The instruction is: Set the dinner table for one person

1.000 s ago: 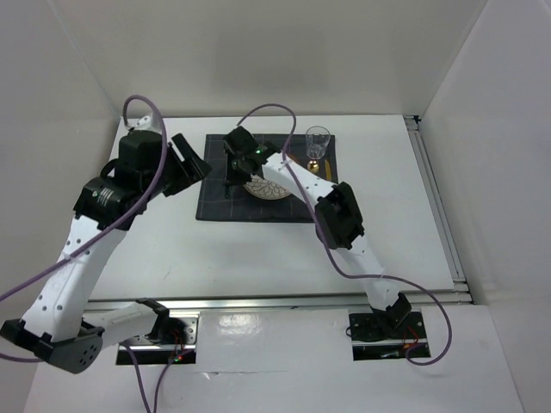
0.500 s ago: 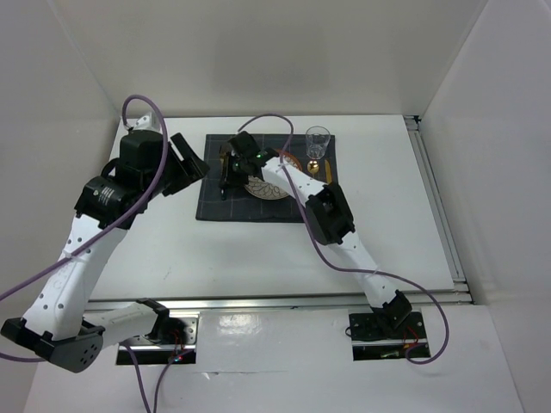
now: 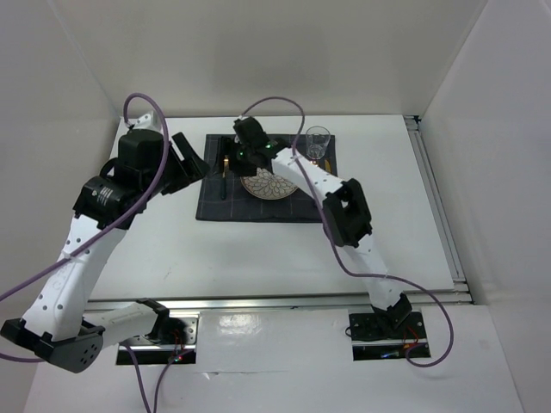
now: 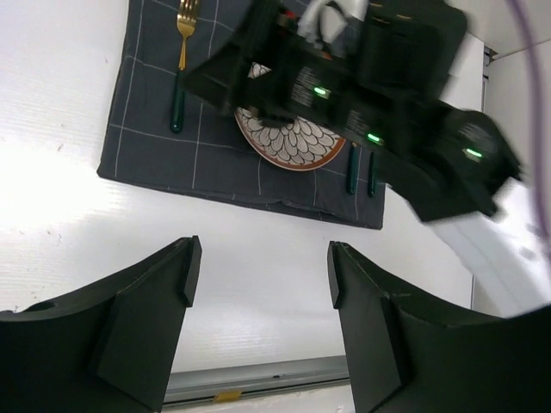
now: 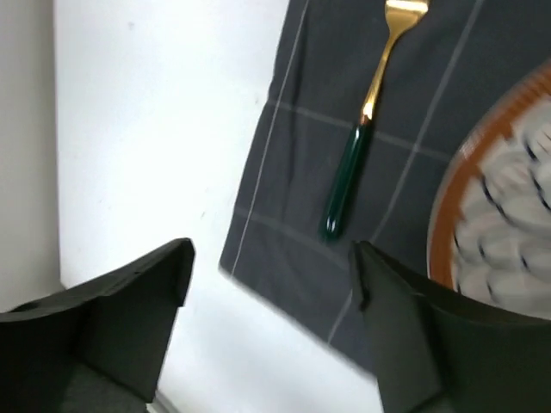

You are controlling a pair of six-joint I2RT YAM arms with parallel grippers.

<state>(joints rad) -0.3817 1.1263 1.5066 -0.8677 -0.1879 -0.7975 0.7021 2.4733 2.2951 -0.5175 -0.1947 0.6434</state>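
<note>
White tabletop (image 3: 387,206) edged with silver rails (image 3: 439,206), enclosed by plain white walls (image 3: 284,60).
A dark checked cloth (image 3: 215,205) is laid at far centre, carrying a plate (image 3: 269,184), fork (image 3: 223,169) and glass (image 3: 318,141). The left tool (image 4: 258,267) and right tool (image 5: 273,258) are held wide, empty.

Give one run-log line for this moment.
left claw: open, empty | right claw: open, empty | gold fork with green handle: flat on dark grey checked cloth, left of patterned round plate

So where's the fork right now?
In the top view the fork lies on the left strip of the cloth, just left of the plate and apart from it.
</note>
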